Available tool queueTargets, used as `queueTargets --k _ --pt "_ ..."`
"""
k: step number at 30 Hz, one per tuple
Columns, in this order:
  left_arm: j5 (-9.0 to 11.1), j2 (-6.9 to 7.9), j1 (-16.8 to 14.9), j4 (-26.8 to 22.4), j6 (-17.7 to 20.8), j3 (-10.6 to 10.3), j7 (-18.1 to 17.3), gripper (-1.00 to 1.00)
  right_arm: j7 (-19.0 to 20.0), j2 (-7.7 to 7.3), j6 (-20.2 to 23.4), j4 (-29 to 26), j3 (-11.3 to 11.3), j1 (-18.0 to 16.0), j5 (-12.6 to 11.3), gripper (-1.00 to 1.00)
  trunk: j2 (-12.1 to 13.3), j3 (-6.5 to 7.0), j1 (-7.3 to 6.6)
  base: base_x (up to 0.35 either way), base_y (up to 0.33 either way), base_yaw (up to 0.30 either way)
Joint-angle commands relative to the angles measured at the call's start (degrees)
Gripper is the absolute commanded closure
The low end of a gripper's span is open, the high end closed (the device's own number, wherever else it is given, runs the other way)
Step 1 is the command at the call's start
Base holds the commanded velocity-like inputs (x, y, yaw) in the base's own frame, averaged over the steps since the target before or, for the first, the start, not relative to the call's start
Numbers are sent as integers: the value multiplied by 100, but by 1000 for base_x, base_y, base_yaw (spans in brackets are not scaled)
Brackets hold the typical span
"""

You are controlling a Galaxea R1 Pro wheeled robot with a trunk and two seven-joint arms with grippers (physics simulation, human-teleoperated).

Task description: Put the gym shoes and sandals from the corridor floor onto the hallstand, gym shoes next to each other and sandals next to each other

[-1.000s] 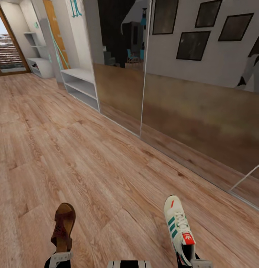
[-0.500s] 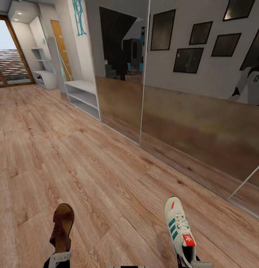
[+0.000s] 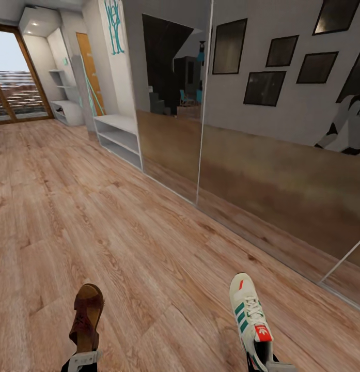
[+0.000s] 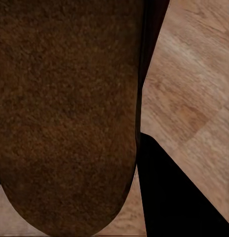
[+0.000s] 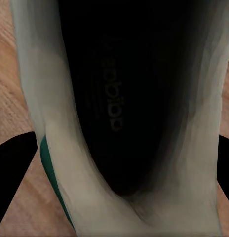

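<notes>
One sandal (image 3: pixel 87 318) clamped in left tool (image 3: pixel 82 358), gym shoe (image 3: pixel 249 315) in right tool (image 3: pixel 266 363), distant hallstand (image 3: pixel 64 109) shelves unclear.

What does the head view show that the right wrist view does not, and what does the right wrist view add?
Head view alone: the sandal at the left gripper, the white bench beside the mirrored wall, and a far rack. Right wrist view alone: the dark inside of the sneaker, with faint lettering. Shared: that sneaker and the wood floor.

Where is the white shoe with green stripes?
The cream-white lace-up sneaker with green stripes is at the bottom right of the head view, held up over the wood-plank floor by the right pincer, near the mirrored wall.
</notes>
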Motion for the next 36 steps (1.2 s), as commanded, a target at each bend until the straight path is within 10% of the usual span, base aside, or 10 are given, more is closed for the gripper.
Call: queueTargets --k 1,18,36 --pt "-81 -5 -6 8 -24 51 -29 100 -43 13 -16 1 46 -2 -36 100 40 14 -24 0 0 233" --pt "-84 -13 -6 11 -25 46 -28 100 -539 46 -13 16 91 -1 -24 100 40 -21 -24 21 0 272" --pt "-59 -20 -6 23 -19 48 -20 100 -523 45 -8 21 115 -2 -3 100 40 -62 -24 322 0 196"
